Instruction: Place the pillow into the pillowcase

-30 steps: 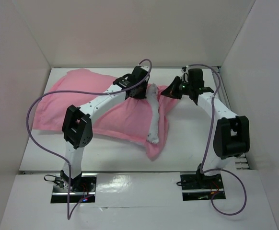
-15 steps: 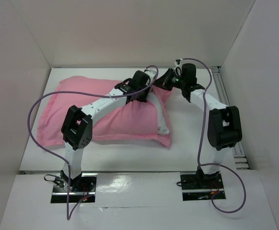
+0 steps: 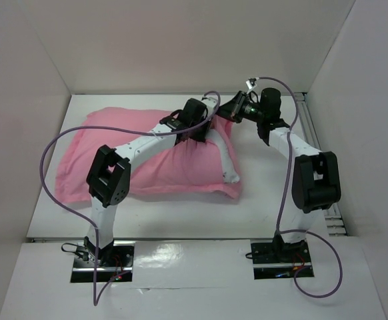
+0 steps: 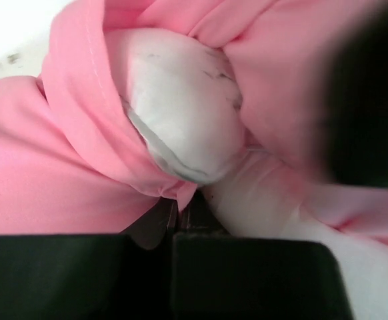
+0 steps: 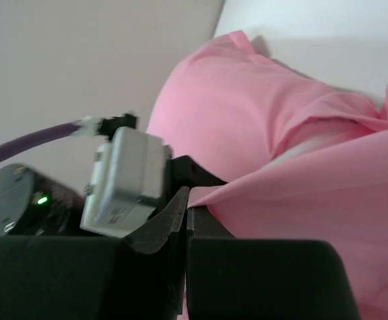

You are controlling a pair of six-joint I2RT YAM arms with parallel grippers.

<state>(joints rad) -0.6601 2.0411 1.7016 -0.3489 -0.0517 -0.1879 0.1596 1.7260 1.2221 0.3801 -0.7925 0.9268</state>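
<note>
The pink satin pillowcase (image 3: 147,160) lies across the table's left and middle, filled out by the white pillow (image 3: 226,160), whose right end still shows as a white strip at the case's open end. My left gripper (image 3: 201,133) is shut on the pink hem of the pillowcase (image 4: 81,167) right next to the pillow's white corner (image 4: 181,113). My right gripper (image 3: 233,110) is shut on the opposite pink hem (image 5: 294,193) at the far right corner of the opening, close to the left wrist.
White walls enclose the table (image 3: 267,193) at the back and both sides. The left wrist camera housing (image 5: 124,177) and its purple cable (image 5: 27,143) sit close beside my right gripper.
My right gripper has drawn its hem of the case's open end up and a little back. The case now lies flatter and fuller, and less white pillow shows.
</note>
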